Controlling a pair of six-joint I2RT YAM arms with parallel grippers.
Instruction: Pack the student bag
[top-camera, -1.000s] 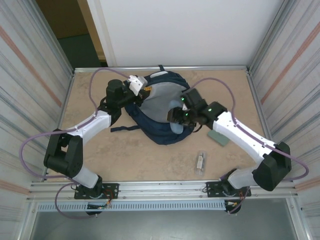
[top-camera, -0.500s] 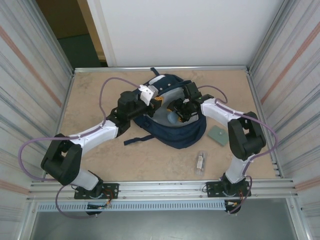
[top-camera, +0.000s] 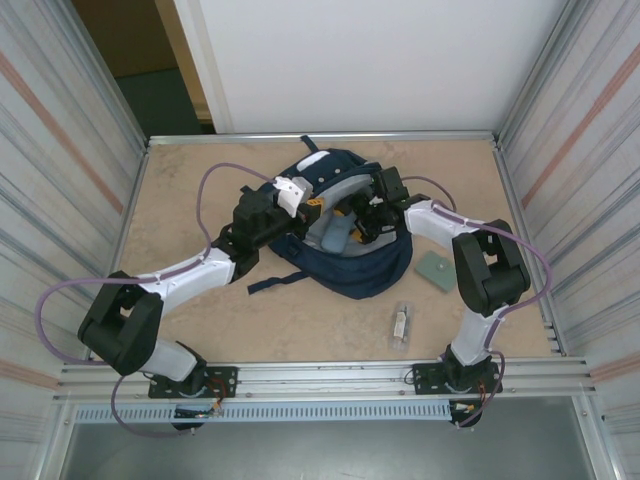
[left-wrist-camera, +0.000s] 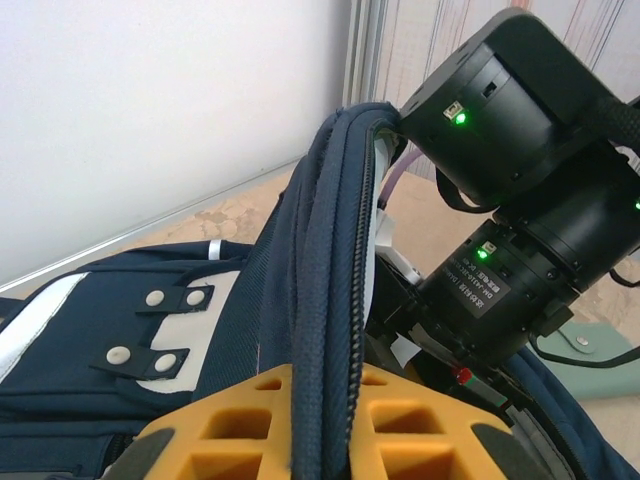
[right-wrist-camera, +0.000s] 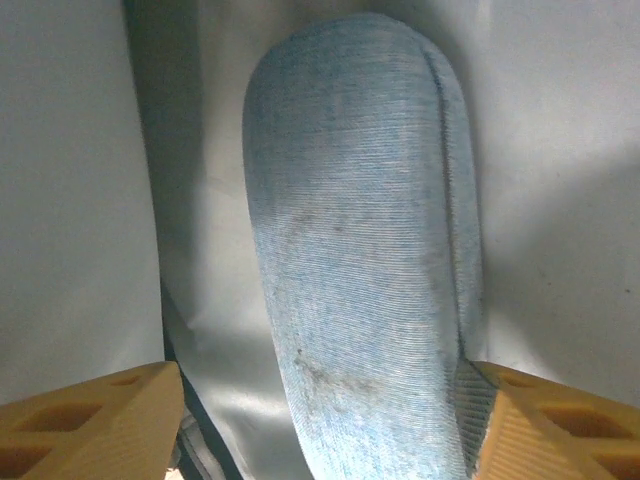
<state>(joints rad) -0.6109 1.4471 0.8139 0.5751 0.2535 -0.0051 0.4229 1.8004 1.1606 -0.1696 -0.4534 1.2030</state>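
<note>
**Top view.** The bag (top-camera: 345, 265), rounded and of navy fabric, lies mid-frame on the speckled beige table (top-camera: 200, 300). Its mouth gapes and shows smooth grey lining. The left gripper (top-camera: 303, 200) sits at the left edge of the mouth. The right gripper (top-camera: 362, 222) reaches into the mouth from the right, above a pale blue pouch (top-camera: 337, 236). Bare table stretches wide to the left and below the bag, with ribbed metal walls at both sides. At lower right a flat grey-green card (top-camera: 435, 268) lies near the bag, and a small clear packet (top-camera: 400, 322) lies further down, apart.

**Left wrist.** Yellow latticed fingers (left-wrist-camera: 420, 425) at the bottom are clenched on the bag's rim (left-wrist-camera: 320, 280). The rim is a thick, corded navy edge rising up the centre. White patches with snap studs lie at lower left. The right arm's (left-wrist-camera: 520, 110) black round housing crowds the rim at upper right.

**Right wrist.** The pouch (right-wrist-camera: 360, 250) is a long oval of ribbed knit resting on the lining. Yellow fingertips (right-wrist-camera: 90, 420) stand in the bottom corners, spread and released. The pouch's near end lies between them, close against the right one, while lining shows beside the left one.
</note>
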